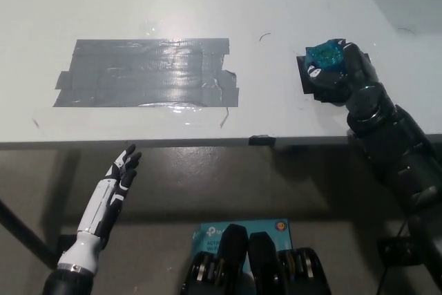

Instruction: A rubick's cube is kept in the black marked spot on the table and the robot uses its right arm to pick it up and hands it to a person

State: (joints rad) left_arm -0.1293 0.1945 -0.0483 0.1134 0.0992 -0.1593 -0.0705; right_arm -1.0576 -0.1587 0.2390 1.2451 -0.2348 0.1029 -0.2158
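White table [207, 5], grey tape patch [147, 72] left of centre, black mark [308, 84] near the right edge. Right hand [338, 74] wrapped around the cube [324, 55], fingers pressed in on its sides, cube still resting on the mark, not yet raised; left hand [114, 188] idle below the table edge at lower left, fingers spread, holding nothing. Pick-up step still under way, lift and hand-over next: needs a steady grasp while carrying the cube outward toward a person, none in view yet.
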